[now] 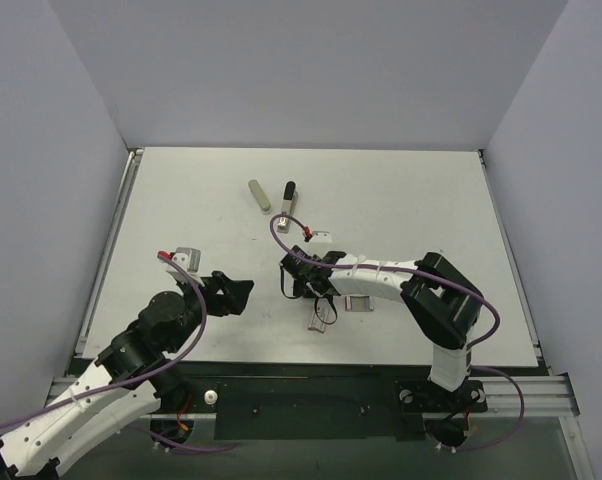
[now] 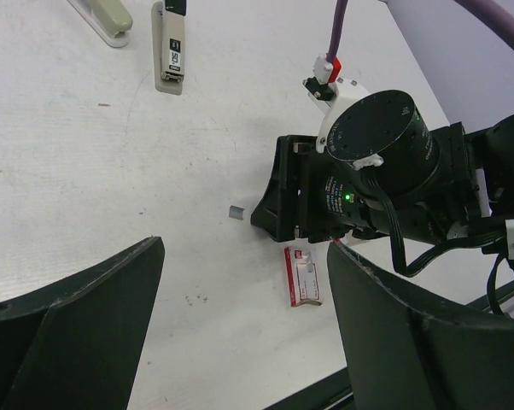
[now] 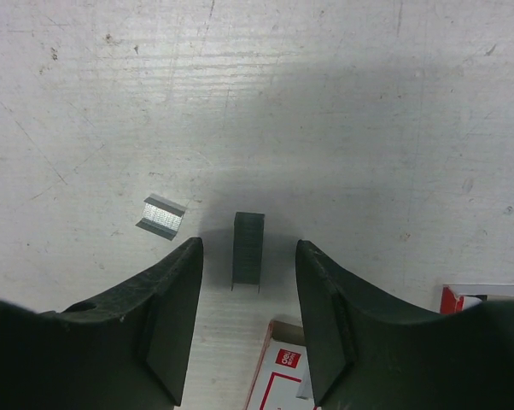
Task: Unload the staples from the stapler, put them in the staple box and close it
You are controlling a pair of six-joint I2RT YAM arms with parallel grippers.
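The stapler [image 1: 289, 201], silver-grey with a black end, lies at the far middle of the table and shows in the left wrist view [image 2: 171, 48]. My right gripper [image 1: 299, 284] points down at the table well short of it. In the right wrist view it [image 3: 248, 245] stands open astride a dark strip of staples [image 3: 248, 256], with a gap on each side. A smaller staple strip [image 3: 162, 216] lies just left of the fingers. My left gripper [image 2: 246, 248] hovers open and empty near the front left [image 1: 241, 293].
An olive-grey rounded bar [image 1: 259, 195] lies left of the stapler. A red and white staple box [image 1: 323, 315] sits under the right wrist, also seen in the left wrist view [image 2: 302, 276]. A second box [image 1: 359, 304] lies beside it.
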